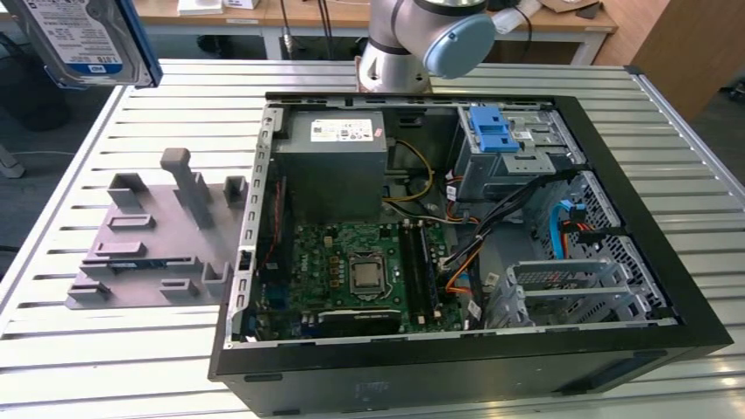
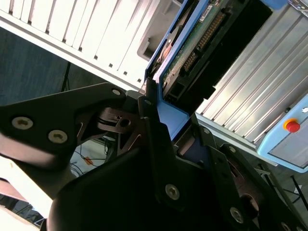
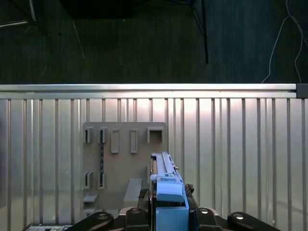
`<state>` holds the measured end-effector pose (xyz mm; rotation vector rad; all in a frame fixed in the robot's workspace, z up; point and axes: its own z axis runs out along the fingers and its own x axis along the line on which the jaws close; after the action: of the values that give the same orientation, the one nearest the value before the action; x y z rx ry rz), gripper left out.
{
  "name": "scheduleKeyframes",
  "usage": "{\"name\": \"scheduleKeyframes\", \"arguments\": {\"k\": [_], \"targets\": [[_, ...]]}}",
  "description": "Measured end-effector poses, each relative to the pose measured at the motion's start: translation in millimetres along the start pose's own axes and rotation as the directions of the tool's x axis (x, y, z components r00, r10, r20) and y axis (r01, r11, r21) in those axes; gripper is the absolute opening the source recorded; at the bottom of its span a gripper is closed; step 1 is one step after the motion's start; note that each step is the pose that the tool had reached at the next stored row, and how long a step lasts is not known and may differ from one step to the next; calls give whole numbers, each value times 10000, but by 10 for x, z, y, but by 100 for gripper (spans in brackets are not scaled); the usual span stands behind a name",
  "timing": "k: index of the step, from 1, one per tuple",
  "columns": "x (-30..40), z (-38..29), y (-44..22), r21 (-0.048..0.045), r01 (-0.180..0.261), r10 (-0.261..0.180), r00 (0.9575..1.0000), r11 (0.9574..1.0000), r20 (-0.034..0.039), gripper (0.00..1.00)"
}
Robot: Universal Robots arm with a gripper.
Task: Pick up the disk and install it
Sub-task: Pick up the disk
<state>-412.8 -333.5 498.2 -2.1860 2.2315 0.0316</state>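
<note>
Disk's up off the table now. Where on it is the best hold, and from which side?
Hold the disk by the blue carrier frame at its end, coming end-on, one finger against each broad side, as the gripper does now. The disk is flat and thin, so those sides likely clamp squarely, and the frame keeps fingers off the exposed circuit board.
</note>
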Motion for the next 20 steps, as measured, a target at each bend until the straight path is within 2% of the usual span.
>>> {"name": "scheduleKeyframes", "arguments": {"k": [20], "targets": [[4, 0, -49, -2, 1, -1, 10000, 10000, 85, 37]]}}
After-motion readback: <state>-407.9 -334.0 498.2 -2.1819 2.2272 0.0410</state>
